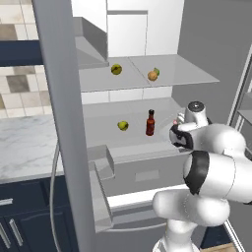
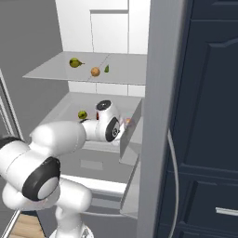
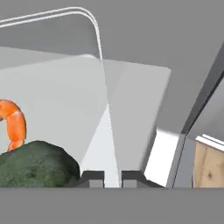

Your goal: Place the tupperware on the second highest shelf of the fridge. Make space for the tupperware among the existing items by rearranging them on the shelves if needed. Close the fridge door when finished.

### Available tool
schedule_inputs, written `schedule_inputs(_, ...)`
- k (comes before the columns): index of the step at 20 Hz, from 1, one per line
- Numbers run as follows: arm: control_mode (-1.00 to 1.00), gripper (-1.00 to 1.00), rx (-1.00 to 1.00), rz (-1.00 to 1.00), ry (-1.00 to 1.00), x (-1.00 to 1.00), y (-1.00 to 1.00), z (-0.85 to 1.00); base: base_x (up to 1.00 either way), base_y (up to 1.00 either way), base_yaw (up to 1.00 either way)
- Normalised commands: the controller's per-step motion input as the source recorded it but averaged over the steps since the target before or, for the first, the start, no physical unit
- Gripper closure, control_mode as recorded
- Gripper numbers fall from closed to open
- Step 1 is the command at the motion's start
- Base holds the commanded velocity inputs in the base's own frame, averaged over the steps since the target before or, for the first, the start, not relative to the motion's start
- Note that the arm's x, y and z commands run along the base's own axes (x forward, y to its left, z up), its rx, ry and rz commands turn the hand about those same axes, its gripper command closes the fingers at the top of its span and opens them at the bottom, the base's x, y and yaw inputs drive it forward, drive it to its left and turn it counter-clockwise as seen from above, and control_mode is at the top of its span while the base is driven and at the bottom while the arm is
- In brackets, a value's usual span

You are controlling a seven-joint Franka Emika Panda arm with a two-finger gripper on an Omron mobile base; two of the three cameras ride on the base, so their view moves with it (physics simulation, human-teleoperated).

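In the hand view my gripper [image 3: 111,179] is shut on the rim of the tupperware [image 3: 57,100], a translucent tray holding an orange shrimp [image 3: 13,124] and a green broccoli floret [image 3: 37,164]. The hand [image 1: 189,125] holds it at the right front of the lower shelf [image 1: 103,120] inside the open fridge [image 1: 211,34]. That shelf carries a yellow-green fruit [image 1: 123,126] and a dark red bottle [image 1: 150,123]. The shelf above [image 1: 187,71] has another yellow-green fruit [image 1: 116,69] and an orange fruit [image 1: 153,75]. Which shelf is the second highest I cannot tell.
The left fridge door [image 1: 61,123] stands open with railed bins [image 1: 101,182]. The right door [image 2: 160,116] is open too, beside navy cabinets [image 2: 209,116]. A marble counter [image 1: 24,142] lies left of the fridge. A drawer front [image 1: 147,172] sits below the lower shelf.
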Motion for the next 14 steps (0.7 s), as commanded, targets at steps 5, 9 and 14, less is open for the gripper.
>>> schedule_inputs(5,-1.0,1.0,0.01,-0.01,0.0,0.55,-0.16,-0.1,0.0,0.0,0.0)
schedule_inputs(9,-1.0,1.0,0.02,0.0,0.0,0.59,-0.14,-0.13,0.0,0.0,0.0)
schedule_inputs(14,-1.0,1.0,0.01,0.0,-0.02,0.61,-0.11,-0.12,0.0,0.0,0.0)
